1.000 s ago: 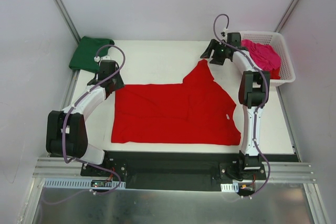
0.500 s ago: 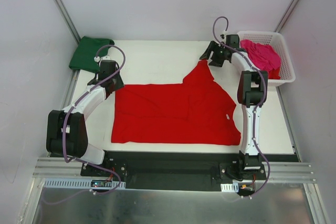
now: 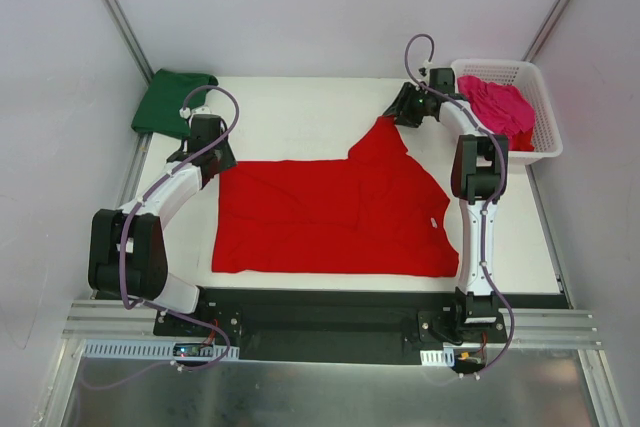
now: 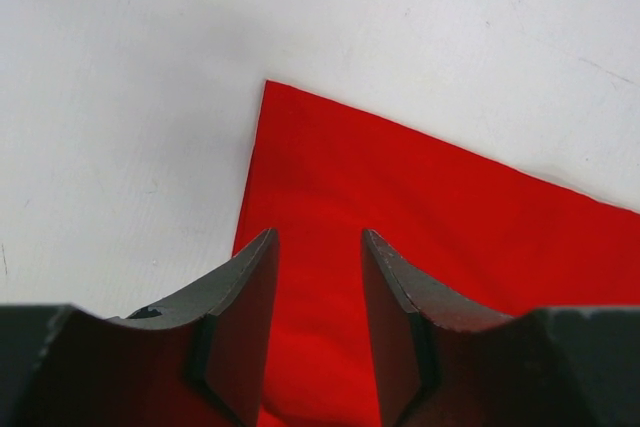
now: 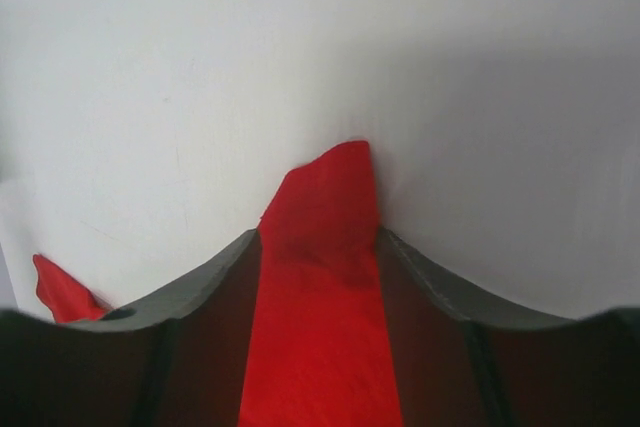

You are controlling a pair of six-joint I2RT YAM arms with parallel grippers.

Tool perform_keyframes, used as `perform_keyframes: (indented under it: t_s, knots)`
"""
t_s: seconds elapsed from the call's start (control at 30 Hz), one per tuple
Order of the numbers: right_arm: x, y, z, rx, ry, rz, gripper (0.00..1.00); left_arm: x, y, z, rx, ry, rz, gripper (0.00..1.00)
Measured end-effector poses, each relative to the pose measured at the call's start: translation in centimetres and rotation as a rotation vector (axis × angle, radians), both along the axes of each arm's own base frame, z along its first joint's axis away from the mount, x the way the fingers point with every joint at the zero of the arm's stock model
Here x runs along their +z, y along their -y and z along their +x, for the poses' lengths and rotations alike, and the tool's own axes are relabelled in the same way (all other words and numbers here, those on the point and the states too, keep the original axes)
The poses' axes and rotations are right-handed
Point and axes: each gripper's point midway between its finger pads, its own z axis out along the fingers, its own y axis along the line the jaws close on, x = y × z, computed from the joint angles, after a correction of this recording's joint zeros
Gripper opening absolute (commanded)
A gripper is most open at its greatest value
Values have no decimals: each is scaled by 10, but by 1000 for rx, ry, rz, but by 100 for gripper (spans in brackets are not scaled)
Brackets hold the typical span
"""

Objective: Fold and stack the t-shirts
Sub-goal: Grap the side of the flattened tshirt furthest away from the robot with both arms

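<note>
Red t-shirt [image 3: 330,217] lies spread flat across the middle of the counter [image 3: 300,112], reaching the near edge. Green t-shirt [image 3: 170,99] sits folded at the far left corner. The white basket [image 3: 545,142] at the far right corner holds the pink t-shirt [image 3: 497,107], bunched.

The wrist views show the jaws:
- Left gripper [image 4: 318,237]: jaws parted over the red shirt's far left corner.
- Right gripper [image 5: 318,232]: jaws apart, astride the sleeve tip.

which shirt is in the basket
The pink shirt, bunched in the white basket at far right. The red shirt lies spread on the table, and the green shirt sits on its far left corner.
</note>
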Motion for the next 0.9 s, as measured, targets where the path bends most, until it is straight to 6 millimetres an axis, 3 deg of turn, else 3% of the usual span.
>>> perform_keyframes:
  t_s: [0.1, 0.2, 0.27, 0.33, 0.47, 0.63, 0.9]
  knots:
    - [-1, 0, 0, 1, -2, 1, 29, 0, -1, 0, 5, 1, 5, 42]
    - [0, 0, 0, 4, 1, 1, 10, 0, -5, 0, 18, 1, 15, 50]
    - [0, -1, 0, 3, -1, 3, 3, 0, -7, 0, 24, 1, 20, 57]
    - [0, -1, 0, 3, -1, 6, 2, -2, -12, 1, 35, -2, 22, 60]
    - [0, -1, -1, 5, -1, 7, 2, -13, -24, 6, 62, -33, 14, 58]
    - [0, -1, 0, 5, 0, 8, 2, -32, -40, 27, 88, -82, -24, 54]
    - [1, -1, 0, 6, 2, 10, 2, -40, -36, 59, 48, -95, -81, 49]
